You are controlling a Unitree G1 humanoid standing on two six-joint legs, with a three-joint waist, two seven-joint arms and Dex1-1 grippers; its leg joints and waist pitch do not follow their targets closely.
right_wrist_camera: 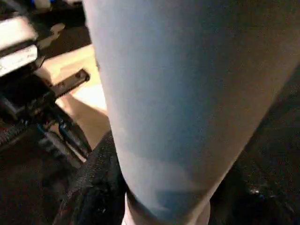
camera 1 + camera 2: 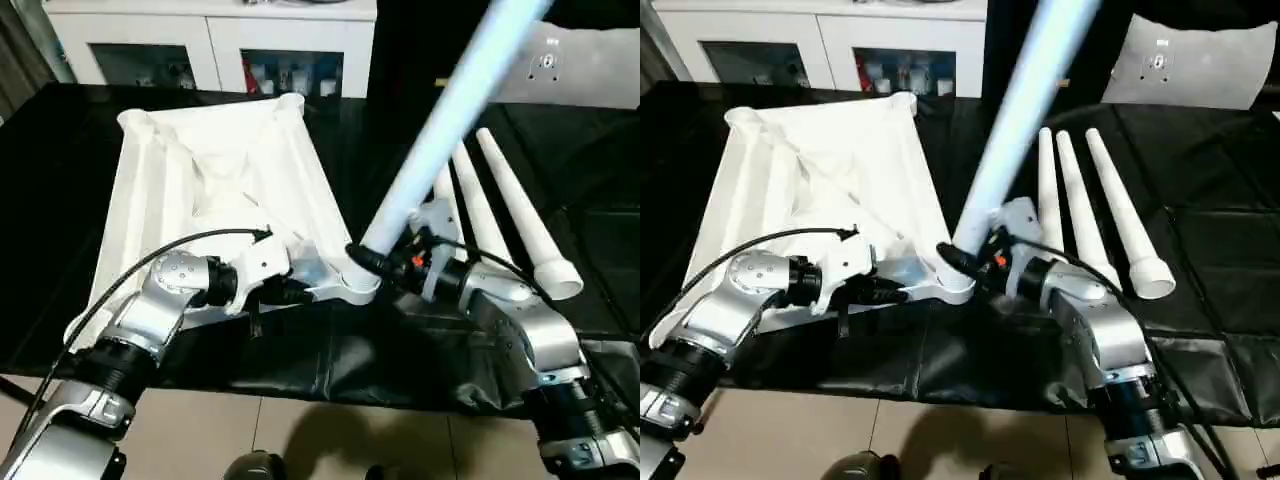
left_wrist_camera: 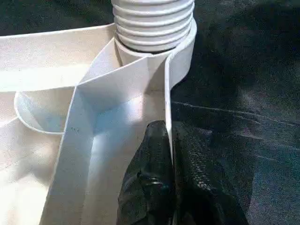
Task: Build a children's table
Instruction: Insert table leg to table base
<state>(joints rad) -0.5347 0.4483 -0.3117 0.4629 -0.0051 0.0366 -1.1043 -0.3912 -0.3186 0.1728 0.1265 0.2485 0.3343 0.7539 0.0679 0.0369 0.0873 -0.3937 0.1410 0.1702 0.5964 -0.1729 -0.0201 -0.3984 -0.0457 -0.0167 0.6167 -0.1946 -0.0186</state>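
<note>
We work over a black sheet (image 2: 300, 370) fronting a white glass-door cabinet (image 2: 210, 45). Our left gripper (image 3: 168, 187) pinches the upturned white plastic tabletop (image 2: 215, 170); our right gripper (image 2: 385, 262) clamps one white tapered leg (image 2: 450, 110), three spare legs (image 2: 520, 210) alongside.

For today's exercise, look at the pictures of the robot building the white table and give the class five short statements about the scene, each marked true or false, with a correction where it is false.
1. The table top lies upside down on a black cover, ribbed side up. True.
2. The right gripper holds a leg whose threaded end sits at the near corner socket. True.
3. Four legs lie loose on the cover to the robot's right. False: three loose legs lie there side by side; the fourth is in the right gripper.
4. The left gripper hangs open above the table top. False: its fingers pinch the table top's side wall near the socket.
5. A white cabinet with glass doors stands behind the work. True.
</note>
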